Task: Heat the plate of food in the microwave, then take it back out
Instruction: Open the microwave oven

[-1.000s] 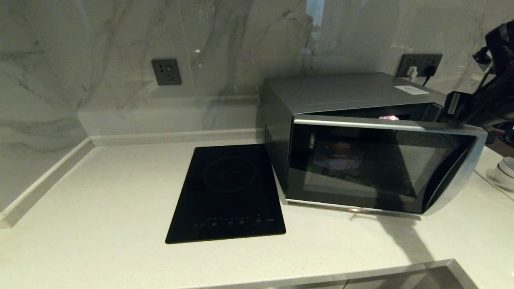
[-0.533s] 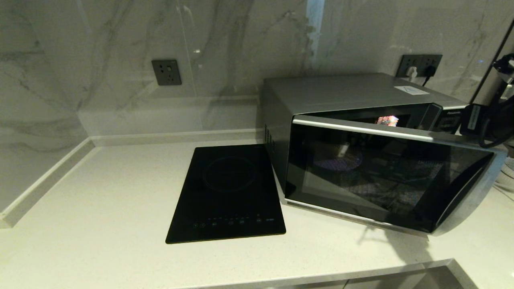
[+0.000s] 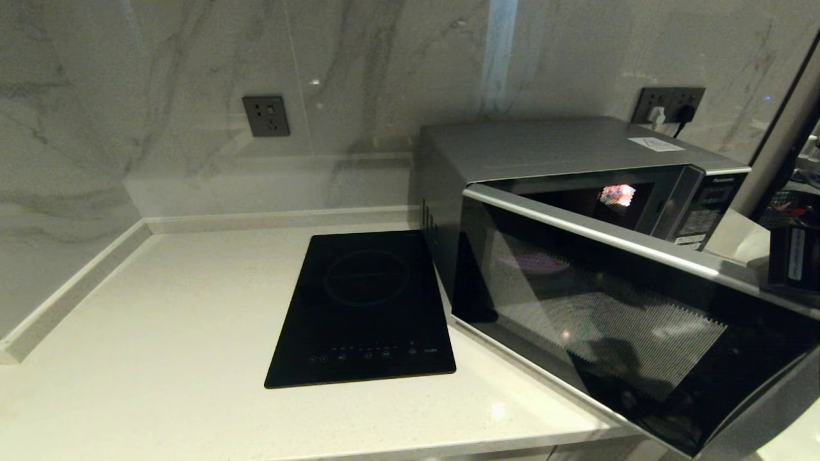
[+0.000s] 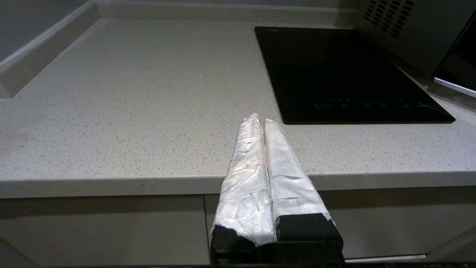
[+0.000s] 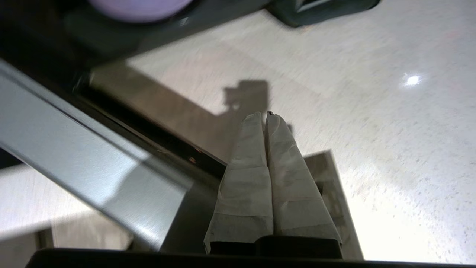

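The silver-grey microwave stands at the right of the counter, and its dark glass door is swung well open towards me. A faint lilac patch behind the door glass is the plate of food; its lilac rim also shows in the right wrist view. My right gripper is shut with nothing between its wrapped fingers, close beside the door's silver edge. In the head view only its black wrist shows. My left gripper is shut and empty at the counter's front edge.
A flat black induction hob lies left of the microwave. Wall sockets sit on the marble wall, and more sockets behind the microwave have plugs in them. The black wrist of my right gripper is above the counter right of the microwave.
The microwave door has swung much wider open towards me. My right arm has moved right and down with the door's free edge, mostly leaving the head view.
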### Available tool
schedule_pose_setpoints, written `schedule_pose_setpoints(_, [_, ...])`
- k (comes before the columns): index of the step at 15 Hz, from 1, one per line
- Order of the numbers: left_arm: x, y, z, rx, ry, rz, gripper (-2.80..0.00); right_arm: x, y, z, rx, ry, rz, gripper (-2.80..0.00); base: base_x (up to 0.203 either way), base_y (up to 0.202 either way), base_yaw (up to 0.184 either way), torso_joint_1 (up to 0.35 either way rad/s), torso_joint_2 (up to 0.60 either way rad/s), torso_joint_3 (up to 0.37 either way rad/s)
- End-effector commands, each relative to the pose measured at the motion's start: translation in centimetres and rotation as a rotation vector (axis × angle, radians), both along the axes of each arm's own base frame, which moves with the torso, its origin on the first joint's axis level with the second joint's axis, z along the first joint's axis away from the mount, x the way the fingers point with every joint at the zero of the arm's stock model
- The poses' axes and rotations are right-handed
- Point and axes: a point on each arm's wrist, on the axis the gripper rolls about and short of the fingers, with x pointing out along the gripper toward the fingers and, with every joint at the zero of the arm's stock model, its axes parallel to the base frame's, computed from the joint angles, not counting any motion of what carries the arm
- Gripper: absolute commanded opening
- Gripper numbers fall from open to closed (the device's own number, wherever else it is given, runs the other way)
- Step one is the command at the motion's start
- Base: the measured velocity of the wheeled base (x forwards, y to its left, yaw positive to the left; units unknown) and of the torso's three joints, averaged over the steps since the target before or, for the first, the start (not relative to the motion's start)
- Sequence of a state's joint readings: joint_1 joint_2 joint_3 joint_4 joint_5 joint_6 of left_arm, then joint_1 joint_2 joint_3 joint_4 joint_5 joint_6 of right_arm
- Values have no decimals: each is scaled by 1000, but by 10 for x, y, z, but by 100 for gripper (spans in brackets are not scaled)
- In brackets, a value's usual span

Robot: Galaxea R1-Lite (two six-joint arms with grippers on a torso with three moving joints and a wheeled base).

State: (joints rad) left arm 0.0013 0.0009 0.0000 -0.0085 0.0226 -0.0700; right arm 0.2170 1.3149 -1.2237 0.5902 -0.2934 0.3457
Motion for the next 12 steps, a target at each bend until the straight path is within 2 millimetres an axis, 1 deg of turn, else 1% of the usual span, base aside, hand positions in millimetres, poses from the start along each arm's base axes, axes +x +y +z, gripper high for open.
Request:
schedule_pose_setpoints(1, [0, 0, 0, -1, 0, 1, -280, -37, 4, 6, 15, -62, 74, -280, 0, 0, 0, 0, 0, 0])
schedule_pose_setpoints(3, [0, 0, 0, -1, 0, 1, -280, -56, 6, 6, 19, -62, 129, -280, 0, 0, 0, 0, 0, 0])
schedule_pose_setpoints(5, [0, 0, 0, -1, 0, 1, -280, -65, 8, 4, 32, -66, 165, -280, 0, 0, 0, 0, 0, 0])
schedule_pose_setpoints(9, [0, 0, 0, -1, 0, 1, -280, -65, 11, -4, 27, -35, 188, -280, 0, 0, 0, 0, 0, 0])
schedule_pose_setpoints(11, [0, 0, 0, -1, 0, 1, -280, -62, 19, -7, 27, -11, 228, -280, 0, 0, 0, 0, 0, 0])
schedule_pose_setpoints(12, [0, 0, 0, -1, 0, 1, -280, -59, 26, -11, 30, 10, 266, -280, 0, 0, 0, 0, 0, 0])
